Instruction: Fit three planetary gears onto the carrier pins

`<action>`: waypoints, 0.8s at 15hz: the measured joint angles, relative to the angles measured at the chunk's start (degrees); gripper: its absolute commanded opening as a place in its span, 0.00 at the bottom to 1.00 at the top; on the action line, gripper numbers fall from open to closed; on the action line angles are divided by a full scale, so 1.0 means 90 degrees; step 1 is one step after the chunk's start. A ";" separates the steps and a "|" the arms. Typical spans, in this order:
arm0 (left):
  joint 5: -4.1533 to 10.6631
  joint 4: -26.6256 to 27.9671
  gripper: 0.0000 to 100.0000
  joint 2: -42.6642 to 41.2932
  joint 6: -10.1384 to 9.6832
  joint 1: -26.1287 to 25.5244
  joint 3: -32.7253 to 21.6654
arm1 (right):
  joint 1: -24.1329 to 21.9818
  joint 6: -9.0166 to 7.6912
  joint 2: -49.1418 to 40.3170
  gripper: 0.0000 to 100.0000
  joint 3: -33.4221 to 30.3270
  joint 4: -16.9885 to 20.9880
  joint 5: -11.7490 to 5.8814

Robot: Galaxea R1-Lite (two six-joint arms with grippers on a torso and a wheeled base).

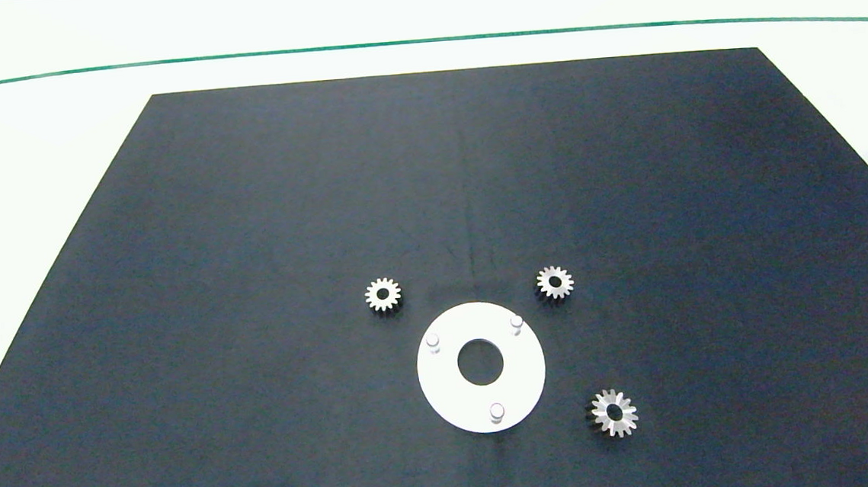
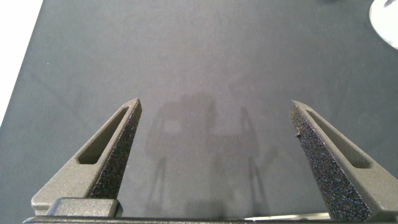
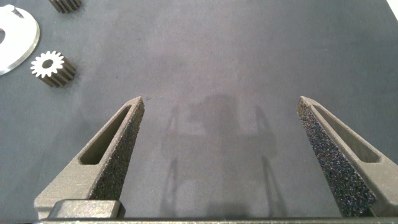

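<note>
Gears [image 1: 383,295] [image 1: 555,282] [image 1: 615,413] lie around the white disc [image 1: 452,395], its three pins [image 1: 497,410] bare. Left gripper [image 2: 214,109] and right gripper [image 3: 221,106] hover spread wide over the dark mat [image 1: 248,210].

Work surface: white table [image 1: 53,148], matte, evenly lit, mild glare toward far edge. A large dark navy mat [image 1: 250,233] covers most of it, lying flat, with faint creases along its centre line. A thin green line [image 1: 420,42] runs across the white surface beyond the mat's far edge. Soft shadows fall on the mat in both wrist views.
</note>
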 measured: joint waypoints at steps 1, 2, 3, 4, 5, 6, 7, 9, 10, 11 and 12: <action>0.0000 0.0000 1.00 0.0000 0.0003 0.0000 0.0000 | 0.0000 0.0000 0.0000 1.00 0.0000 0.0000 0.0003; 0.0003 0.0000 1.00 0.0000 0.0004 0.0000 0.0000 | 0.0000 0.0000 0.0000 1.00 0.0000 0.0000 0.0000; 0.0003 0.0000 1.00 0.0000 0.0004 0.0000 0.0000 | 0.0000 0.0000 0.0000 1.00 0.0000 0.0000 0.0000; 0.0000 0.0000 1.00 0.0000 0.0007 0.0000 0.0000 | 0.0000 0.0000 0.0000 1.00 0.0000 0.0003 0.0000; 0.0000 0.0000 1.00 0.0000 0.0007 0.0000 0.0000 | 0.0000 -0.0003 0.0000 1.00 0.0000 0.0000 0.0000; 0.0000 0.0000 1.00 0.0000 0.0007 0.0000 0.0000 | 0.0000 -0.0003 0.0000 1.00 0.0000 0.0000 0.0000; 0.0000 0.0000 1.00 0.0000 0.0007 0.0000 0.0000 | -0.0003 -0.0003 0.0000 1.00 0.0000 0.0000 0.0000; 0.0003 0.0000 1.00 0.0000 0.0004 0.0000 0.0000 | -0.0003 -0.0008 0.0000 1.00 0.0000 0.0000 0.0005; 0.0003 0.0000 1.00 0.0000 0.0004 0.0000 0.0000 | 0.0000 -0.0015 0.0000 1.00 0.0000 0.0003 0.0005; 0.0000 0.0000 1.00 0.0000 0.0007 0.0000 0.0000 | 0.0000 -0.0018 0.0000 1.00 0.0000 0.0000 0.0005; 0.0000 0.0000 1.00 0.0000 0.0007 0.0000 0.0000 | 0.0000 -0.0023 0.0000 1.00 0.0000 0.0000 0.0011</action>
